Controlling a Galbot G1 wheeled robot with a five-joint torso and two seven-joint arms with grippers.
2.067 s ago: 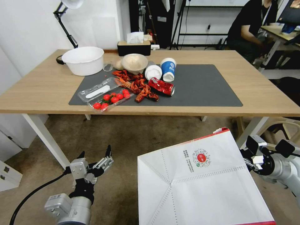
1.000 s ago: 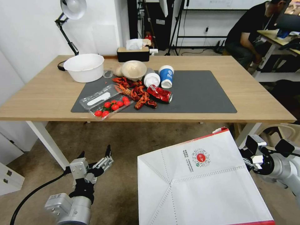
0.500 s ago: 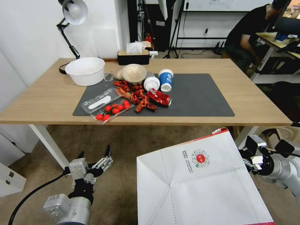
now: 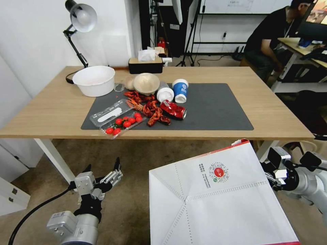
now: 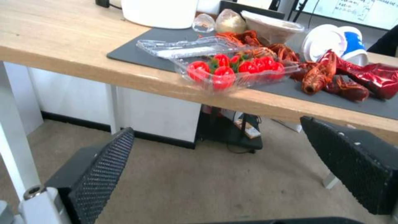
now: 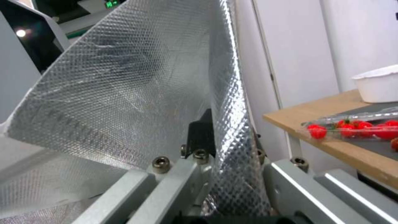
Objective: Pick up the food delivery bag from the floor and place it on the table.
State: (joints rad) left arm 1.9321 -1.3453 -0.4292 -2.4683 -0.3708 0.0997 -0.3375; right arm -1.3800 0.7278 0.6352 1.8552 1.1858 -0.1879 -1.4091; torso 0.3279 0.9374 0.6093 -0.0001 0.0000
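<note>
Head view, from above the robot's arms: the food delivery bag [image 4: 221,200] hangs clear of the floor [image 4: 143,156], tipped so its folded white base faces up, in front of the tabletop [image 4: 272,115] and below its edge. The right end effector [image 4: 272,177] grips it at the rim on the robot's right; the right wrist view shows the fingers [image 6: 201,133] pinched on the silver foil lining, a hold that judging by the tilt lets the bag swing under one wall. The left end effector [image 4: 104,173] hovers at about tabletop height on the robot's left, jaws spread wide and holding nothing, apparently waiting. Ahead, the dark mat [image 4: 218,105] is crowded on its left with a tomato tray [image 4: 122,122], crayfish shells [image 4: 150,109] and a crushed red can [image 4: 173,109]; its bare right half looks the likeliest landing spot.
</note>
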